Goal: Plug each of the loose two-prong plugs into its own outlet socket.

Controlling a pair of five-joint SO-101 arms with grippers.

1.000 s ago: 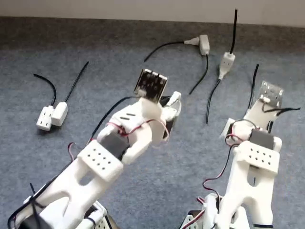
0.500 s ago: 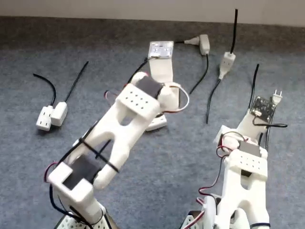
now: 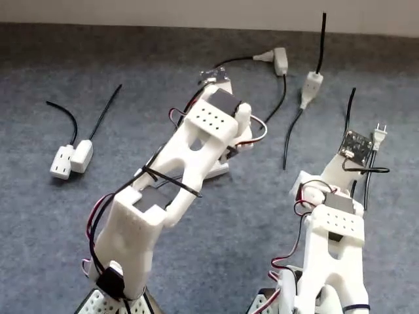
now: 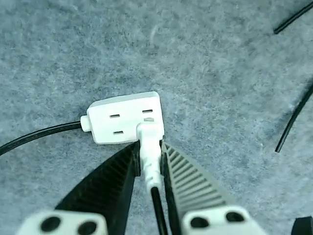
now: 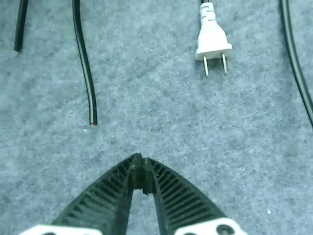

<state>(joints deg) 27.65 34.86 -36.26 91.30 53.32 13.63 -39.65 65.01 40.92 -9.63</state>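
Observation:
My left gripper is shut on a white two-prong plug. The plug's head sits against the face of a white outlet socket lying on the grey carpet, at one of its slot pairs; the prongs are hidden. In the high view the left arm covers most of that socket. My right gripper is shut on nothing, low over the carpet. A loose white plug lies beyond it, prongs pointing back at the fingertips; another plug lies at the right of the high view.
Two separate outlet sockets lie at the far left. Two white plug-and-socket pieces with black cords lie at the back. A loose black cord end lies near the right gripper.
The left arm swung down from a raised pose, stretched toward the back, then drew back and lowered onto the socket. The right wrist turned and settled slightly lower.

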